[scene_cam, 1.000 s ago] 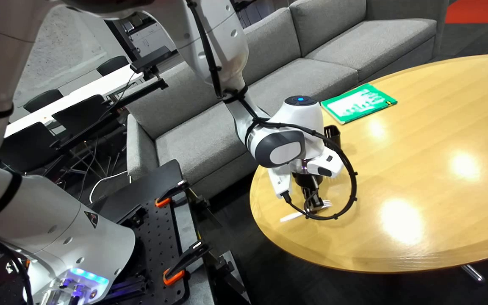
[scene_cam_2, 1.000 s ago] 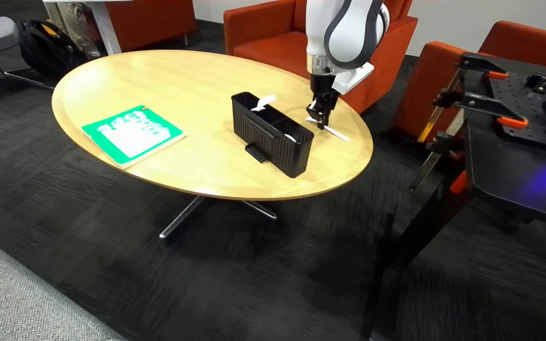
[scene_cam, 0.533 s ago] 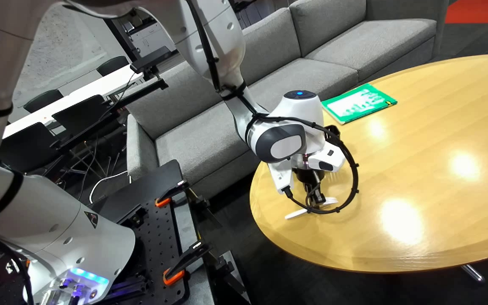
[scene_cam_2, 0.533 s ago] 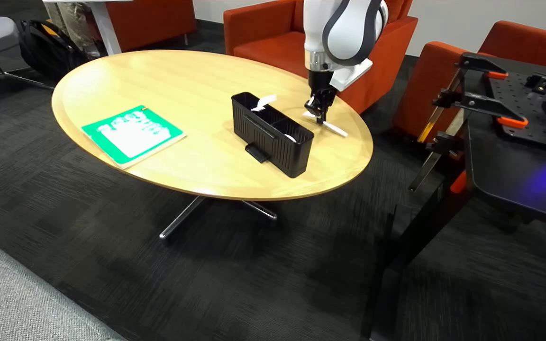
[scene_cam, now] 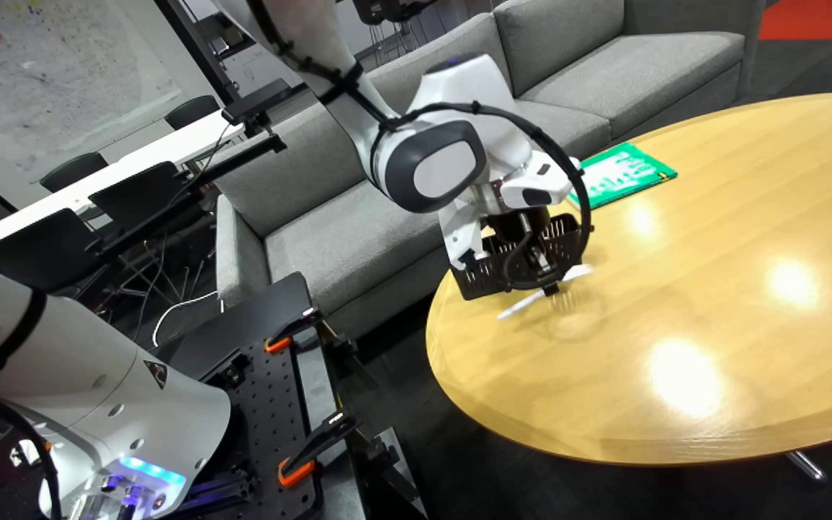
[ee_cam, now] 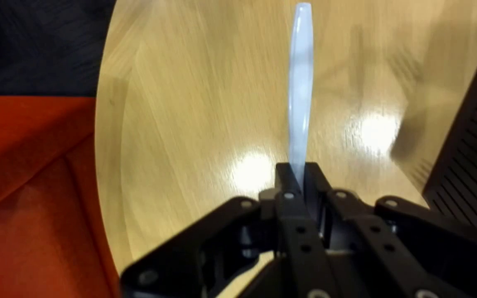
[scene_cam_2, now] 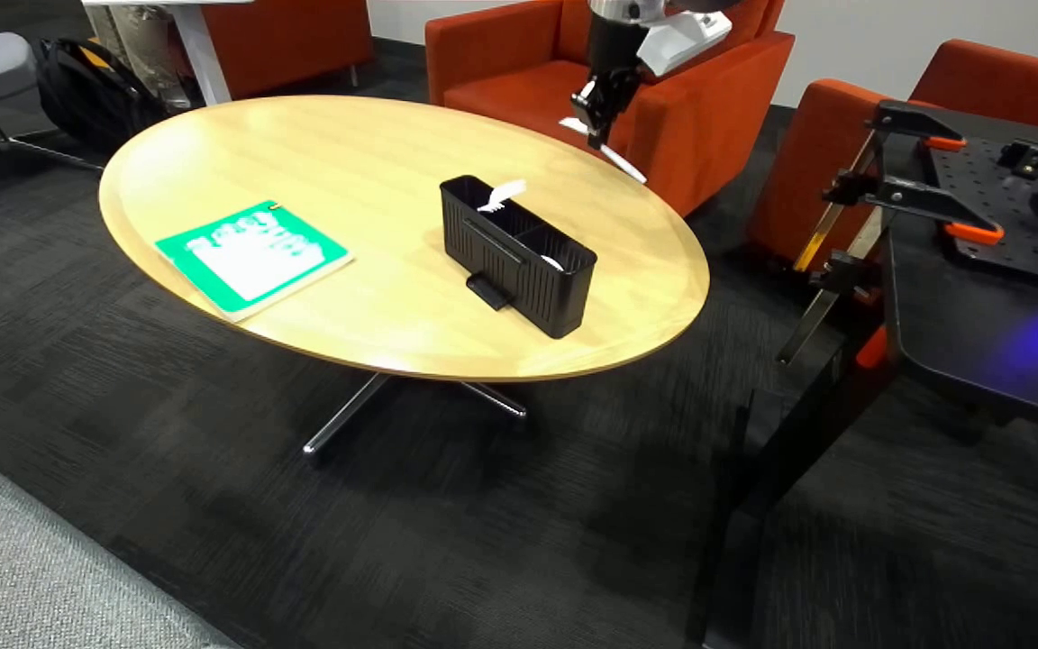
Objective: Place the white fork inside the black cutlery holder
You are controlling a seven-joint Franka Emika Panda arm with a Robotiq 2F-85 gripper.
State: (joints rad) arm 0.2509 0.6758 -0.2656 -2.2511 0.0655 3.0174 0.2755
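Note:
The white fork (scene_cam_2: 624, 164) is held in the air above the table, crosswise in my gripper (scene_cam_2: 597, 135). The fork's handle (scene_cam: 521, 305) sticks out on one side of the fingers and its head on the other. In the wrist view the handle (ee_cam: 300, 82) points away from the closed fingertips (ee_cam: 298, 176); the head is hidden there. The black cutlery holder (scene_cam_2: 510, 261) stands upright on the table, apart from the gripper. White bits show in its far and near compartments. It is partly behind the gripper in an exterior view (scene_cam: 477, 280) and at the wrist view's right edge (ee_cam: 476, 153).
The oval wooden table (scene_cam_2: 348, 162) carries a green-and-white card or book (scene_cam_2: 253, 252), also seen in an exterior view (scene_cam: 625, 173). An orange armchair (scene_cam_2: 510, 95) stands beyond the table edge. A grey sofa (scene_cam: 358, 217) runs along the table's other side.
My gripper has risen from near the tabletop, carrying the white fork up with it. The fork is now well above the table. The holder and the green card have not moved.

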